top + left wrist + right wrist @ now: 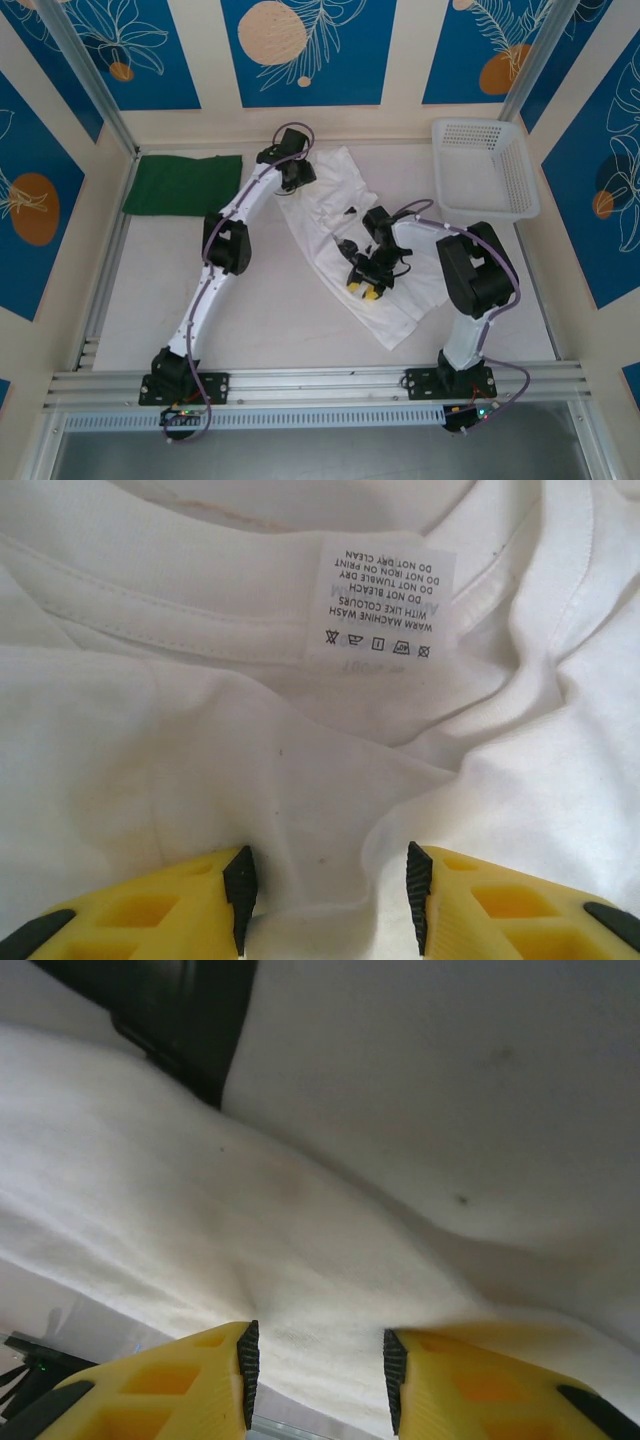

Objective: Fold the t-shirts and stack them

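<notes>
Slippage worries us: the white t-shirt [325,215] lies crumpled mid-table, right gripper [315,1350] part open around a fold, left gripper [325,885] straddling collar cloth where we cannot tell its hold, so lifting may drop that end.

The white cloth t-shirt with small black printed marks [150,730] is soft, matt knit, with stitched seams at the collar. Its white sewn-in care label [380,600] looks thin and smooth. The fingers [150,915] of my left gripper [325,885] are matt yellow plastic with ribbed black pads [240,885]. The plain dark green cloth t-shirt [183,183] is matt, and the white plastic mesh basket [480,175] is faintly glossy.
</notes>
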Motion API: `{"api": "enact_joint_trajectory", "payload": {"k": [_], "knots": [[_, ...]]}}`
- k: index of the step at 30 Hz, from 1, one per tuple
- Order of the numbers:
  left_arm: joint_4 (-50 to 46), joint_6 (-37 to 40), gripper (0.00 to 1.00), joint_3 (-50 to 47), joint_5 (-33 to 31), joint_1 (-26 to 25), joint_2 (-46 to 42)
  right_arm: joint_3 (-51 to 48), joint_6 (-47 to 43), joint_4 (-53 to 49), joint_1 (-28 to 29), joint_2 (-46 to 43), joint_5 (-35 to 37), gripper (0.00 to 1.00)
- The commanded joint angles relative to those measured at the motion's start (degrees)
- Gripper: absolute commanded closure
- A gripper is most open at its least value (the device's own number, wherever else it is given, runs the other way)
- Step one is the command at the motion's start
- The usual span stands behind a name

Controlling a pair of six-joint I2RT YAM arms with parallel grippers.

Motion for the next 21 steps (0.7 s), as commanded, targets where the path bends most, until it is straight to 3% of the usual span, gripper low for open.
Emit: {"api": "enact_joint_trajectory", "payload": {"k": [1, 10, 21], "knots": [[-0.9, -2.2, 0.53, -0.7, 3.2, 1.2, 4.8, 2.8, 2.6, 0.9, 1.0, 1.8, -1.0, 0.60], [5.1, -2.0, 0.50, -0.7, 9.3, 4.9, 5.2, 9.5, 7.7, 3.5, 6.8, 9.9, -4.5, 0.60], [13.2, -1.8, 0.49, 1.1, 12.3, 9.0, 6.7, 18.1, 8.9, -0.8, 17.9, 14.3, -2.9, 0.60]]}}
